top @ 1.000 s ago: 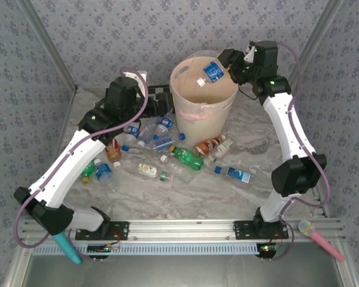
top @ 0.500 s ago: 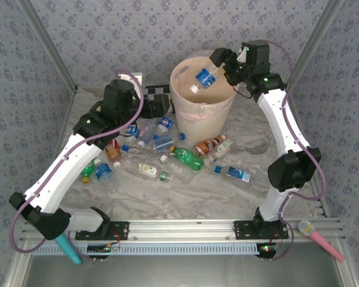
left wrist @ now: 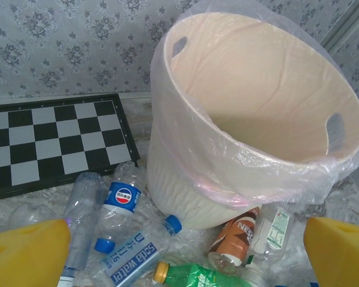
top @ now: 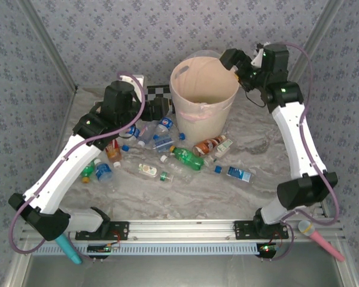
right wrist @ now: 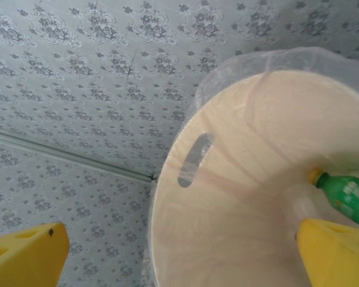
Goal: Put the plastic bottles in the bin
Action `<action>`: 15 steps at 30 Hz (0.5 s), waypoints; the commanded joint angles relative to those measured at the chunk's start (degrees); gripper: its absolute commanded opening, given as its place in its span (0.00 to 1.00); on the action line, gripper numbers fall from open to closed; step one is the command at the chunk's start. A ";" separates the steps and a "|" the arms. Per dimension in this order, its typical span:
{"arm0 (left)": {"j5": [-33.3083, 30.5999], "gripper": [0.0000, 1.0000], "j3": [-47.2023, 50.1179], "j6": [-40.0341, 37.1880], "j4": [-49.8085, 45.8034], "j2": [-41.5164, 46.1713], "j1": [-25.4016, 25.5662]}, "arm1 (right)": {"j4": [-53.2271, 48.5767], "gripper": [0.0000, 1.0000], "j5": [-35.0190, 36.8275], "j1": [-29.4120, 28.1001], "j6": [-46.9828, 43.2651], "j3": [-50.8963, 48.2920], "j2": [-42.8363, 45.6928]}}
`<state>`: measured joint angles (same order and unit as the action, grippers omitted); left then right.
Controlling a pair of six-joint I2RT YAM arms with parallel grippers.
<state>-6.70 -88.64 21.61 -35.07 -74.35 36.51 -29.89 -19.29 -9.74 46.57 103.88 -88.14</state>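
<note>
- Right gripper [top: 231, 58] hung over the bin's [top: 178, 81] far-right rim, jaws spread wide, nothing between them.
- Left gripper [left wrist: 179, 256] sat high just left of the bin, jaws spread too, empty.
- Bin stood mid-table near the far edge; a green bottle [right wrist: 349, 196] showed inside.
- Other bottles [top: 187, 158] lay scattered on the table [top: 257, 149] in front of the bin, mostly left of centre.

Bottles [top: 187, 158] on table [top: 263, 140] before, left of bin [top: 200, 119]; checkerboard [top: 159, 90] behind them.
</note>
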 commanded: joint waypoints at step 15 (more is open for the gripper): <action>3.04 1.00 2.13 -8.97 1.42 1.03 0.36 | -16.76 1.00 27.22 -8.34 -22.27 -34.14 26.04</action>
<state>-3.88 -85.91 14.96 -34.70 -73.82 36.51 -42.74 -0.64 -15.16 29.63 72.90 -64.45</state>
